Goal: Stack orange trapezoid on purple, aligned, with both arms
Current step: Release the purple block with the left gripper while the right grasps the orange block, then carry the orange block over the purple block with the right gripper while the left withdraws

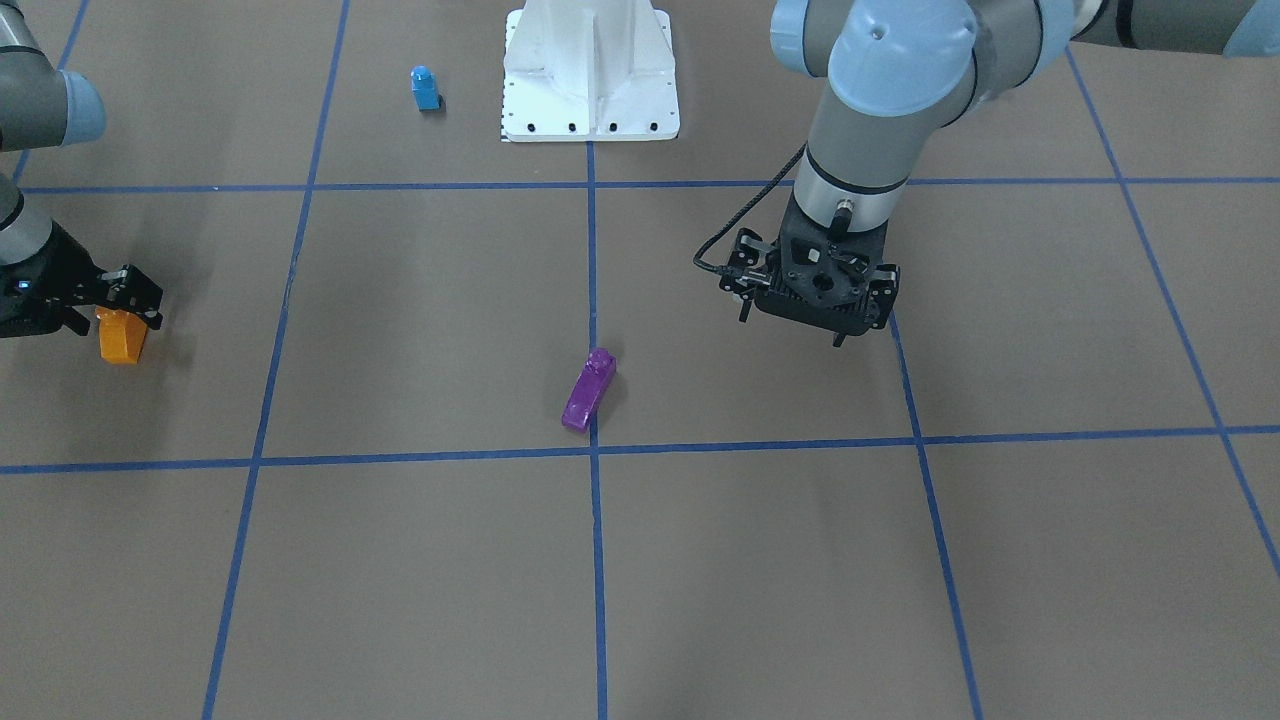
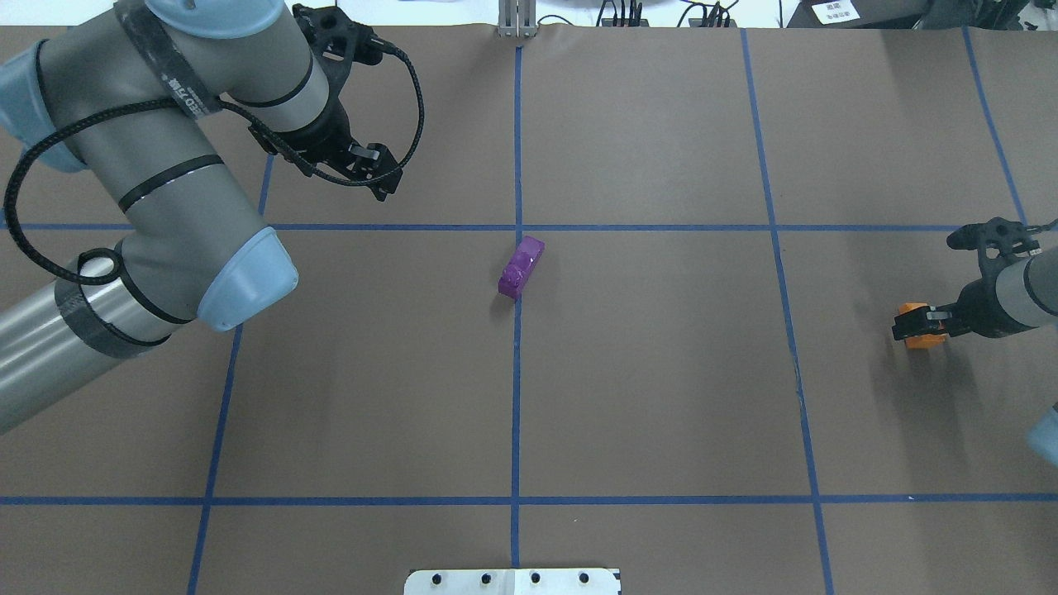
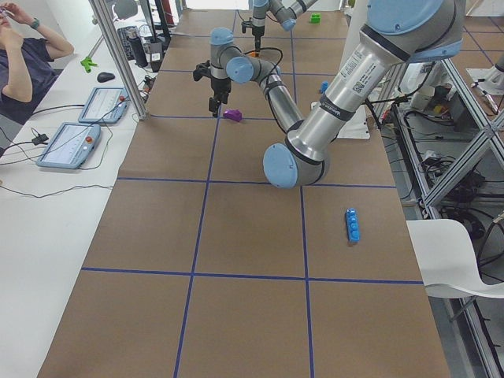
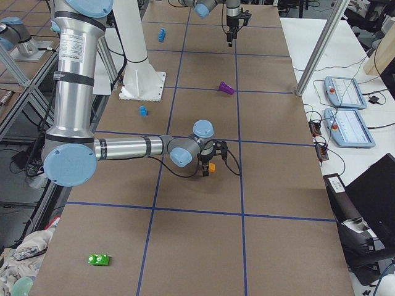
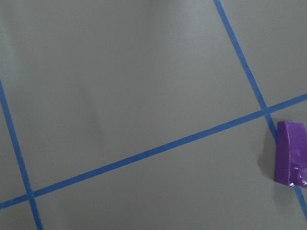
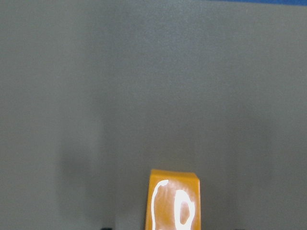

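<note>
The orange trapezoid [image 1: 122,337] is at the table's right end, between the fingers of my right gripper [image 1: 128,318], which is starting to close on it. It is still on the table. It also shows in the overhead view [image 2: 915,313] and at the bottom of the right wrist view [image 6: 172,201]. The purple brick [image 1: 588,390] lies on its side near the table's middle, on a blue tape line [image 2: 521,266]. My left gripper [image 1: 790,330] points down, open and empty, away from the purple brick. The left wrist view has the purple brick at its right edge [image 5: 290,153].
A small blue one-stud brick [image 1: 425,88] stands near the white pedestal base [image 1: 590,75]. A long blue four-stud brick [image 3: 353,224] lies at the left end. A green brick [image 4: 99,259] lies at the right end. An operator [image 3: 24,63] sits beside the table.
</note>
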Motion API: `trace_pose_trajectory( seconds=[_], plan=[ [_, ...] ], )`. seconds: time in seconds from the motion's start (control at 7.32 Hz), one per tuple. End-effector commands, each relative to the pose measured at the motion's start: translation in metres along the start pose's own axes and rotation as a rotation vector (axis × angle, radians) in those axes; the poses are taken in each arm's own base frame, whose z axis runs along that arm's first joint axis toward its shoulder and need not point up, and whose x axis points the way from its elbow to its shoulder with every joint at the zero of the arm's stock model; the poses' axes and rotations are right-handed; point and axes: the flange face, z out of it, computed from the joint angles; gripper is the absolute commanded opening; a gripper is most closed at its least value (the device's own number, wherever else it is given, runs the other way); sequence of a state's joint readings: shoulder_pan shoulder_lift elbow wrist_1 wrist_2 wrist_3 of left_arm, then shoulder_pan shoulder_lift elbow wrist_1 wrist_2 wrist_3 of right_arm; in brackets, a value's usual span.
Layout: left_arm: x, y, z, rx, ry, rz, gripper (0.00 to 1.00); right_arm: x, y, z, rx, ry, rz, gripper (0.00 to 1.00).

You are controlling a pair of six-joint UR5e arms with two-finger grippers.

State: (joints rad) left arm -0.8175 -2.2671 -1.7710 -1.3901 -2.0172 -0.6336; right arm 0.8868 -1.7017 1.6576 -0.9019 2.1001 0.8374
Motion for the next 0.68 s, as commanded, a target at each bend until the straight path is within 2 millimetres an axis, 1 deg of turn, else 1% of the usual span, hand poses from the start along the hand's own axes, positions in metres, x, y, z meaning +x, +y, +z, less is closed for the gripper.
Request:
trace_pose_trajectory(
  seconds=[0.0,0.14,0.27,0.41,0.55],
  plan=[
    [-0.009,0.011,0.003,-0.005,-0.002,-0.001,1.00,-0.003,-0.001,-0.003,0.001,-0.007,0.004,0.51],
    [-0.009,0.012,0.004,-0.006,-0.003,-0.002,1.00,-0.005,-0.002,-0.004,-0.003,-0.014,0.004,0.30],
    [-0.010,0.012,0.005,-0.009,-0.004,-0.002,1.00,-0.010,-0.001,-0.011,-0.015,-0.040,0.001,0.10],
    [-0.009,0.012,0.005,-0.007,-0.003,-0.001,1.00,-0.005,-0.009,-0.027,-0.001,-0.060,0.023,0.00],
    [-0.011,0.012,0.005,-0.008,-0.005,-0.003,1.00,-0.011,-0.018,-0.051,0.003,-0.068,0.051,0.00]
  ],
)
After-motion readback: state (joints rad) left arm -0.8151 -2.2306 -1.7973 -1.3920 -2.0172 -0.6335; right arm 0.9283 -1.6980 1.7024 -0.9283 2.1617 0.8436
